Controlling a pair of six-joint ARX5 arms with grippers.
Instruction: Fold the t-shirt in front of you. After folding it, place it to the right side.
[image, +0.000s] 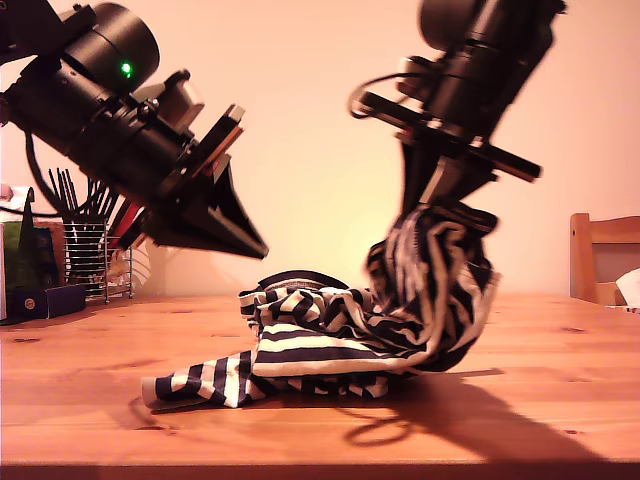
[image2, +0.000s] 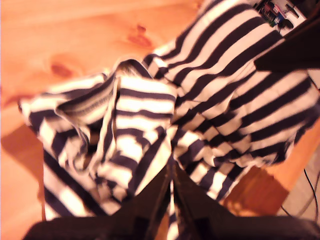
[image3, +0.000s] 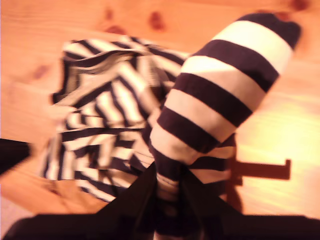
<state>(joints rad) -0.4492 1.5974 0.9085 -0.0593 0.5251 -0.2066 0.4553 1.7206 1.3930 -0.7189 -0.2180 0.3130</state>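
Lifting the t-shirt off the counter, second gripper jaws clamped on striped cloth; first gripper above the heap, jaws nearly shut, empty.

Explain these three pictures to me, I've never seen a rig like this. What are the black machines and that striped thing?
Two black robot arms work over a wooden table. One picture looks on from outside; the other two come from cameras on each arm, looking past its fingers. A crumpled striped t-shirt lies on the table. My second gripper, on the exterior view's right, pinches part of it and holds that part up. My first gripper hangs above, fingers together, holding nothing.
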